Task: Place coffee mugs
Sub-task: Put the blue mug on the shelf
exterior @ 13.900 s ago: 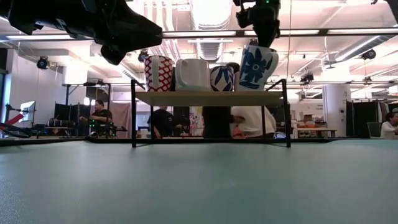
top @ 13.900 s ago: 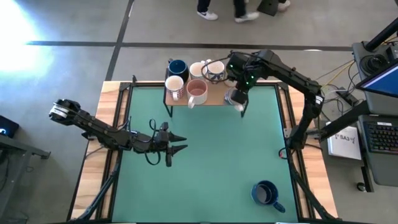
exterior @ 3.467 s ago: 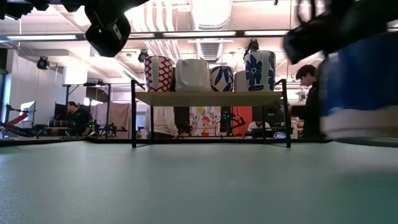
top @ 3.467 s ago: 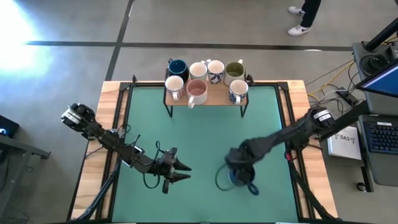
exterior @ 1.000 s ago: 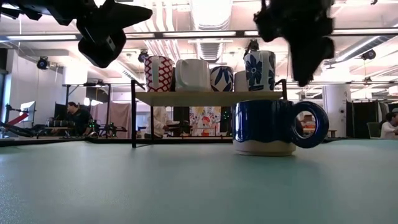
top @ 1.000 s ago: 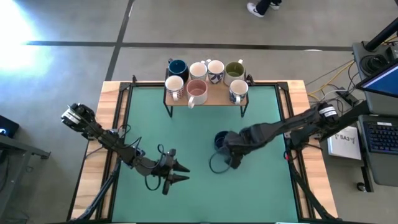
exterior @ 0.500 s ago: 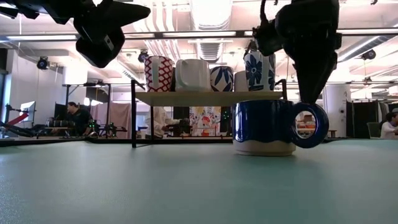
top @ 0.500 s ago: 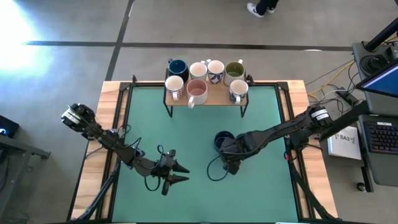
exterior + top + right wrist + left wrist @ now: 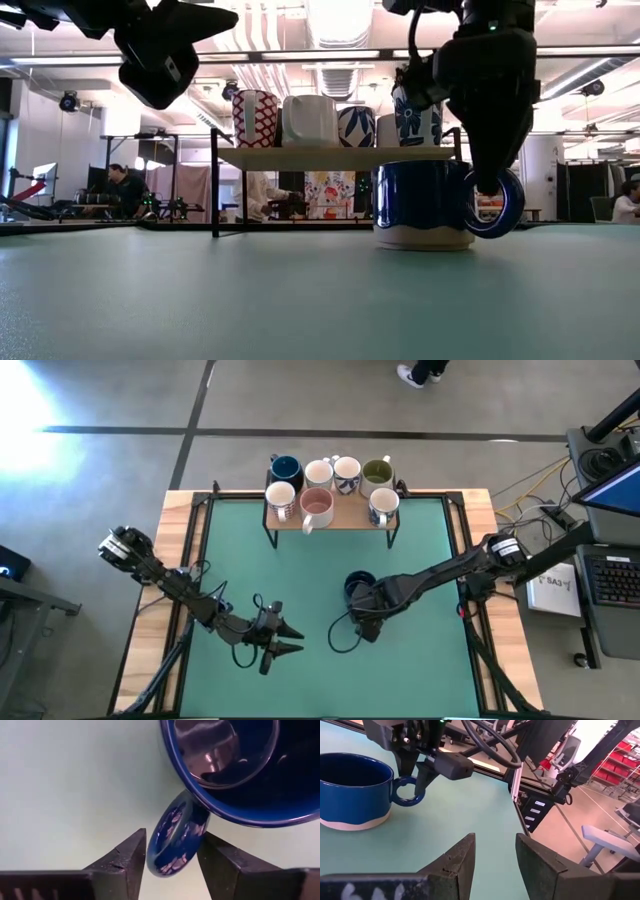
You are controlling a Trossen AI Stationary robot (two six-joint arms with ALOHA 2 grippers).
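R gripper (image 9: 170, 851) sits low over the mat, fingers parted w/ the handle of the dark blue mug (image 9: 358, 586) between them but not yet clamped; judged lined up for a handle grip so the mug lifts upright. Mug stands mid-mat, in front of the shelf (image 9: 350, 518) holding seven other mugs (image 9: 317, 506). L gripper (image 9: 286, 638) waits apart, open, empty.

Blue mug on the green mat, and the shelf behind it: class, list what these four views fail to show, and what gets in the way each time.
- Blue mug: high view, right gripper covers its handle.
- Handle: right wrist view, fingers flank it; contact unclear.
- Shelf mugs: low view, front row and right arm hide the rest.
- Mug patterns: high view, too small.
- Left gripper: own view, cut off by the edge.
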